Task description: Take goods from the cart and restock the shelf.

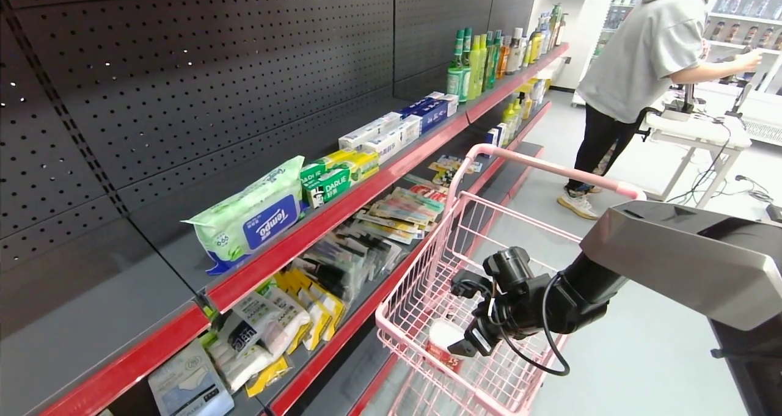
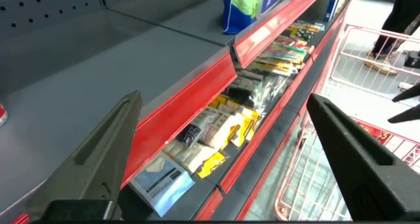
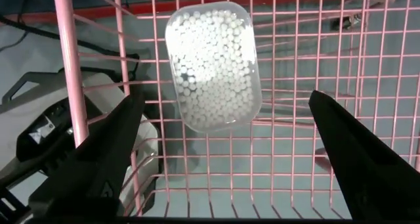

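A pink wire cart (image 1: 482, 220) stands beside the shelf (image 1: 342, 211). On the cart floor lies a clear rounded container of white beads (image 3: 213, 66), which in the head view has a white top and a red label (image 1: 444, 341). My right gripper (image 3: 224, 102) hangs open inside the cart just above it, one finger on each side, not touching it; the head view has this gripper (image 1: 469, 344) low in the basket. My left gripper (image 2: 224, 99) is open and holds nothing, out in front of the shelf's bare grey upper board (image 2: 98, 79).
The upper shelf holds a green wet-wipes pack (image 1: 256, 220), toothpaste boxes (image 1: 336, 175) and bottles (image 1: 476, 62) farther along. Flat packets (image 1: 287, 318) crowd the lower shelf. The cart's pink bars (image 3: 72, 73) close in around my right gripper. A white table (image 1: 696, 129) stands down the aisle.
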`<state>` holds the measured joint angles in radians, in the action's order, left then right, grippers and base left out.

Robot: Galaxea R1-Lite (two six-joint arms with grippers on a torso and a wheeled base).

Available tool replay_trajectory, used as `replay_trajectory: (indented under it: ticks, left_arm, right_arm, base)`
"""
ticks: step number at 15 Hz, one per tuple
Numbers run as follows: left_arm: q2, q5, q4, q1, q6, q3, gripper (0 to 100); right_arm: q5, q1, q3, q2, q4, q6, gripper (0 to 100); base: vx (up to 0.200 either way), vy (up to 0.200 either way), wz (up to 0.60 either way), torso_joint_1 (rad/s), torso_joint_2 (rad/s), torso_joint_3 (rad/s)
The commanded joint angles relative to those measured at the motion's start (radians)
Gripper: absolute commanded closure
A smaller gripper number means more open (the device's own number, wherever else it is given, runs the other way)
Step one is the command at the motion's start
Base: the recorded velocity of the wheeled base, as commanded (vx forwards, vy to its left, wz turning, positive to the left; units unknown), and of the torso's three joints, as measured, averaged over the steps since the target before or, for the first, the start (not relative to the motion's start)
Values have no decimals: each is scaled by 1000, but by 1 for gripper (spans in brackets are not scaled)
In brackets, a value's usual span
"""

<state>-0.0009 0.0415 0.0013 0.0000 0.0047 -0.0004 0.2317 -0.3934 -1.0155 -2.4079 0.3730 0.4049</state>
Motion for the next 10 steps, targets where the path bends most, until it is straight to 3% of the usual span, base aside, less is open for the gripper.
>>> replay_trajectory:
  ticks: [1,10]
  left_arm:
    - [1,0,0,0,0,0,0]
    - [1,0,-1,0,0,0,0]
  right_arm:
    - [8,-1,-21,-14,1,0,0]
    - [41,-19,-60,-51,1,-5,0]
  base:
    - [0,0,0,0,0,0]
    - [0,0,0,-52,124,72]
